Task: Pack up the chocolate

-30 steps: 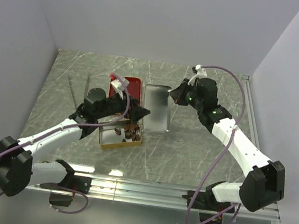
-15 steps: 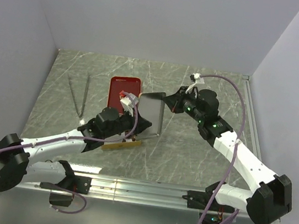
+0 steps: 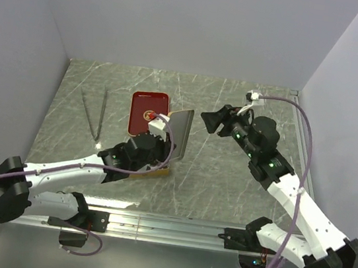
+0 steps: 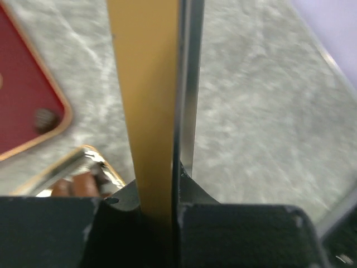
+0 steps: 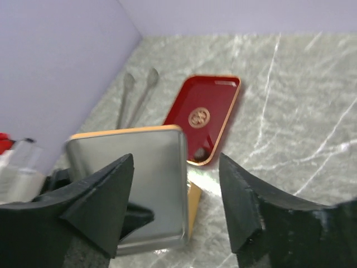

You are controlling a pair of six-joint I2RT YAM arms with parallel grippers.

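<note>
One lid (image 3: 180, 133) — left end effector (image 4: 159, 209) now

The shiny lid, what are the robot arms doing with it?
The left gripper is pinching the lid and holding it up on its edge, just over the gold tin. Some chocolate is already in the tin. The right gripper is open and is not touching the lid. One small dark piece seems to sit on the red tray. The tin is not closed yet.
</note>
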